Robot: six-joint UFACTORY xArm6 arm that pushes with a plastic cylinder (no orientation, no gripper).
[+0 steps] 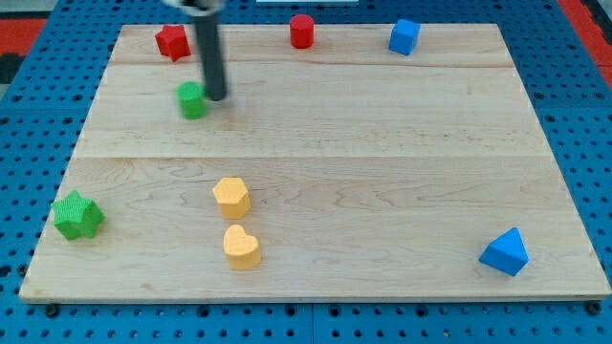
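Rod's dark tip [217, 97] touches small green block [192, 99] on pale wooden board [382, 172] — no fingers in view.

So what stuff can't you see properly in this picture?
- Camera view: the top of my rod is cut off by the view's top edge.
- My tip sits right beside the small green block; both are blurred, so touching or apart, and that block's shape, cannot be told.
- The wooden board hides the blue pegboard beneath it.
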